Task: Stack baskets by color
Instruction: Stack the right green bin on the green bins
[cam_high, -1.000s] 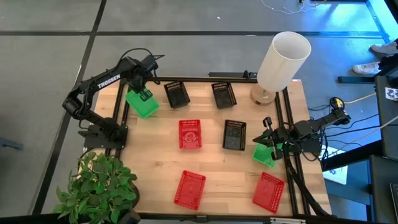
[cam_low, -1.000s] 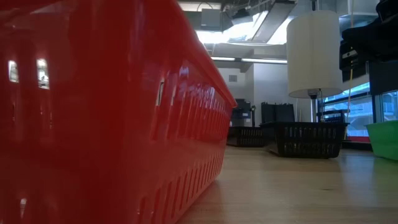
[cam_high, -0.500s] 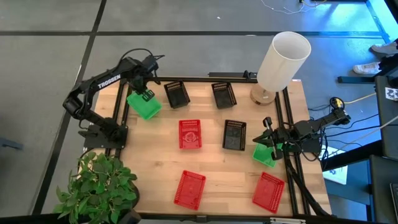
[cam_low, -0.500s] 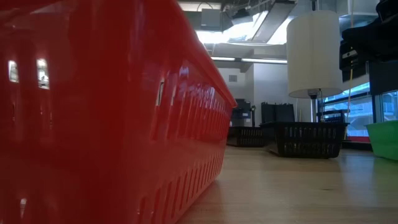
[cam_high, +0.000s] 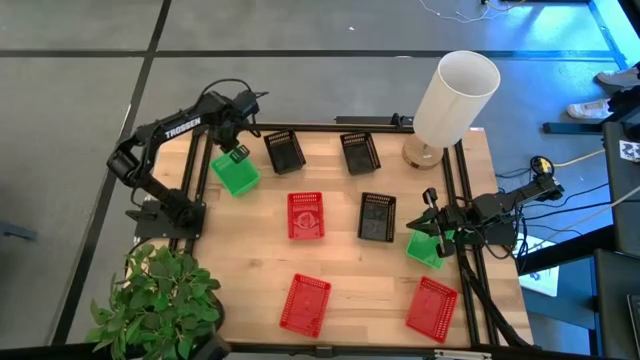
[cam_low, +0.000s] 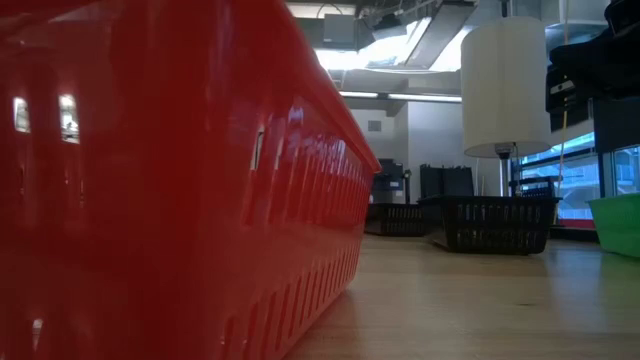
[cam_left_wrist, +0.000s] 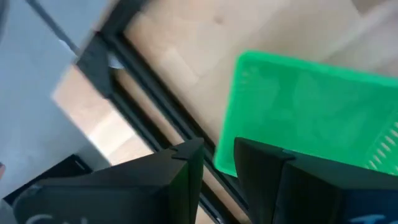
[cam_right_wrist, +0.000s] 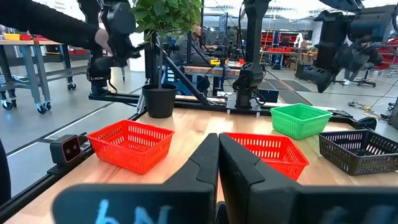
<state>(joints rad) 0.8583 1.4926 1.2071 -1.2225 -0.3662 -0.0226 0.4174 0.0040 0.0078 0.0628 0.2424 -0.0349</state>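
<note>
Hovering at the bench's (cam_high: 340, 295) far-left corner, left claw (cam_high: 232, 152) sits over the green basket (cam_high: 236, 173), fingers slightly apart, rim between them. Right claw (cam_high: 436, 228) at the right edge, fingers together, beside another green basket (cam_high: 422, 250).

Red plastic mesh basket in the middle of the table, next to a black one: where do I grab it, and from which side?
Judging by its pose, the red plastic mesh basket sits upright and open-topped, so come from straight above and pinch one rim wall. Its left long wall looks safest; the black mesh basket stands on the other side.
</note>
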